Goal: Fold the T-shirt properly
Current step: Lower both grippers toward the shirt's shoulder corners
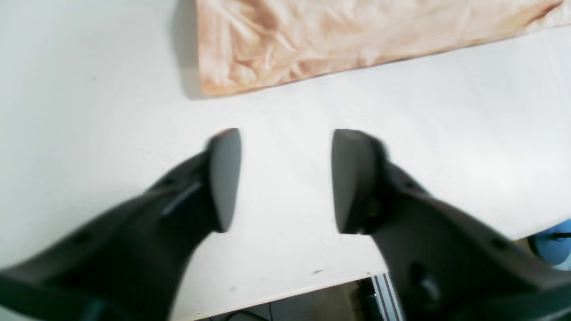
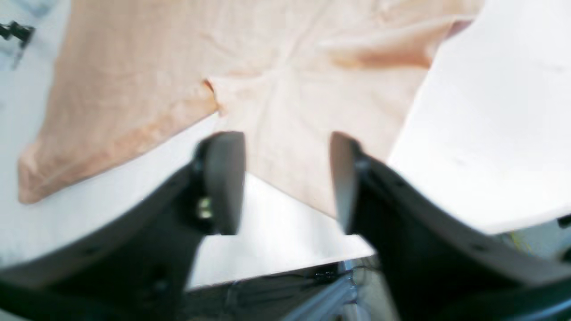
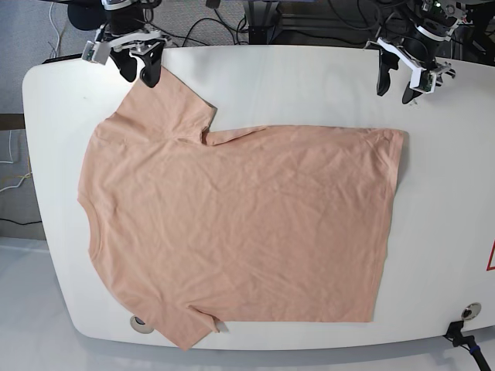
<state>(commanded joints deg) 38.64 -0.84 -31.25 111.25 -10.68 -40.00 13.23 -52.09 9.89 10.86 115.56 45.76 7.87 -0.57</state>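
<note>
The peach T-shirt [image 3: 240, 224] lies spread flat on the white table [image 3: 309, 77], neck to the left and hem to the right in the base view. My right gripper [image 3: 139, 75] hovers open at the far-left sleeve; in the right wrist view that sleeve of the T-shirt [image 2: 290, 89] shows between its fingers [image 2: 225, 178], gripper [image 2: 287, 178]. My left gripper [image 3: 393, 93] hangs open above bare table just beyond the far-right hem corner. In the left wrist view the gripper [image 1: 285, 178] has nothing between its pads, and the T-shirt [image 1: 334, 40] lies ahead of it.
Round grommets [image 3: 139, 323] [image 3: 466, 311] sit near the table's front edge. Cables and stands crowd the space behind the table. A blue object [image 1: 555, 243] shows past the table edge [image 1: 285, 294]. A red mark [image 3: 491, 256] sits at the right edge.
</note>
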